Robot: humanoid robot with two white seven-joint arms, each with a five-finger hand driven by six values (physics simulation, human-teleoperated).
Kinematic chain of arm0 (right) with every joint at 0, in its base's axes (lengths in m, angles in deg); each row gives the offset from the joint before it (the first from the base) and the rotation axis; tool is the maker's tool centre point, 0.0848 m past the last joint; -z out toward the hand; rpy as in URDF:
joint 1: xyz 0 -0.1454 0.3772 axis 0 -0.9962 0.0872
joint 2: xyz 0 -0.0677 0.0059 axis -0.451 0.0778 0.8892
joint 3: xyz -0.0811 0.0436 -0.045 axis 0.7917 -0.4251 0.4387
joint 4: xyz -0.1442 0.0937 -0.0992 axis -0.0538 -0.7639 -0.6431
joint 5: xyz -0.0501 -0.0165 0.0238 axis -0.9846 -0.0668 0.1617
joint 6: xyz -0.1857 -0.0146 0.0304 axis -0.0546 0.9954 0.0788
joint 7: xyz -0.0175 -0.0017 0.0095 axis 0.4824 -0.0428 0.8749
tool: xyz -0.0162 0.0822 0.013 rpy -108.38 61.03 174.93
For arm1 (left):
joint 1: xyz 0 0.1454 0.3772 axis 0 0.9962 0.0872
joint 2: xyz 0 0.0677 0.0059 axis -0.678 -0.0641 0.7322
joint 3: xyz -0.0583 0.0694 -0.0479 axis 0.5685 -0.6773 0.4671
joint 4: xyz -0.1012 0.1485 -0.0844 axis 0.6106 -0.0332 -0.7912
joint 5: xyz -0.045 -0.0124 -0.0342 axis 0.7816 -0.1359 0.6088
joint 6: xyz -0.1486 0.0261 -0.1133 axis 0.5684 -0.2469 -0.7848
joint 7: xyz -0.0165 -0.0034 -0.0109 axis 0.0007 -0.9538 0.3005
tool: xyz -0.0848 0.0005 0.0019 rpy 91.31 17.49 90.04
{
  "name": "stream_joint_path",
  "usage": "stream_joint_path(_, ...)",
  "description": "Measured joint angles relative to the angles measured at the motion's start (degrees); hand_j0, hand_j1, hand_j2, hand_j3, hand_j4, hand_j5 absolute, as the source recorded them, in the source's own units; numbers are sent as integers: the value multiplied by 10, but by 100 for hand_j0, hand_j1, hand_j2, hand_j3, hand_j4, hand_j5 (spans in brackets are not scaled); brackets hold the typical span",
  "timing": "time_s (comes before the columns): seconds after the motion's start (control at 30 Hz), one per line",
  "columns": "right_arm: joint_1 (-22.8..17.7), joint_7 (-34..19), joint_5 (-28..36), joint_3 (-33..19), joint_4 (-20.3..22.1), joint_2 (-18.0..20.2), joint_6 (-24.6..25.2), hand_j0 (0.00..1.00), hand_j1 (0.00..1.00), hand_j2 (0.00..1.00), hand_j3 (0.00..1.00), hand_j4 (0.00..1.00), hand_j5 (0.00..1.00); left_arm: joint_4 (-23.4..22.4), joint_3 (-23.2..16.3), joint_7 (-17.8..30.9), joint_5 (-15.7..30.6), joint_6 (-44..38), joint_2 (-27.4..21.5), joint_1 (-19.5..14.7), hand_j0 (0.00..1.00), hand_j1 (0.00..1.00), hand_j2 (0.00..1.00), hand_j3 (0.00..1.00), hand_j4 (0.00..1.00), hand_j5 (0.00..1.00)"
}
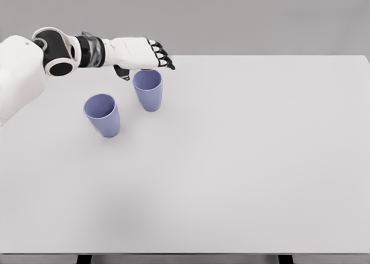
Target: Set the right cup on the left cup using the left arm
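Left hand: the dark fingertips point right and slightly downward, loosely fanned with small gaps between them, and they grip nothing. The thumb shows as a dark tip under the palm, just left of the rim of the right cup; whether it touches that rim cannot be told from this view. The palm is white and sits just above and to the left of that cup's opening, partly overlapping the back of the rim in the picture. Behind the palm come a grey and black wrist, then a white forearm with a black ring joint, which enters from the picture's left edge. The right cup is blue-violet, upright, mouth up, and stands on the white table near its far edge. The left cup has the same colour and shape, is also upright, and stands nearer the camera and to the left of the first one, close to it but apart. Neither cup is lifted or stacked. The right arm does not show.
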Motion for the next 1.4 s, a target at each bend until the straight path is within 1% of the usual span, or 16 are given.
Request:
stream_joint_path(0.17, 0, 0, 0, 0, 0, 0, 0, 100, 100, 100, 100, 100, 100, -1, -3, 2, -27, 0, 7, 10, 100, 100, 100, 100, 100, 100)
stream_joint_path(0.37, 0, 0, 0, 0, 0, 0, 0, 100, 100, 100, 100, 100, 100, -2, -3, 3, -48, 0, 14, 12, 100, 100, 100, 100, 100, 100)
stream_joint_path(0.67, 0, 0, 0, 0, 0, 0, 0, 100, 100, 100, 100, 100, 100, 1, -4, 3, -62, 0, 16, 20, 100, 100, 100, 100, 100, 100)
stream_joint_path(1.2, 0, 0, 0, 0, 0, 0, 0, 100, 100, 100, 100, 100, 100, 8, -8, 3, -80, 0, 16, 20, 100, 100, 100, 100, 100, 100)
stream_joint_path(1.27, 0, 0, 0, 0, 0, 0, 0, 100, 100, 100, 100, 100, 100, 12, -8, 3, -83, 0, 17, 20, 97, 97, 97, 97, 97, 97)
stream_joint_path(1.3, 0, 0, 0, 0, 0, 0, 0, 100, 100, 100, 100, 100, 100, 15, -9, 3, -85, 0, 17, 20, 91, 91, 91, 91, 91, 91)
stream_joint_path(1.33, 0, 0, 0, 0, 0, 0, 0, 100, 100, 100, 100, 100, 100, 17, -11, 3, -86, 0, 17, 19, 90, 90, 90, 90, 90, 90)
stream_joint_path(1.4, 0, 0, 0, 0, 0, 0, 0, 100, 100, 100, 100, 100, 100, 19, -14, 5, -86, -1, 17, 19, 84, 84, 84, 84, 84, 84)
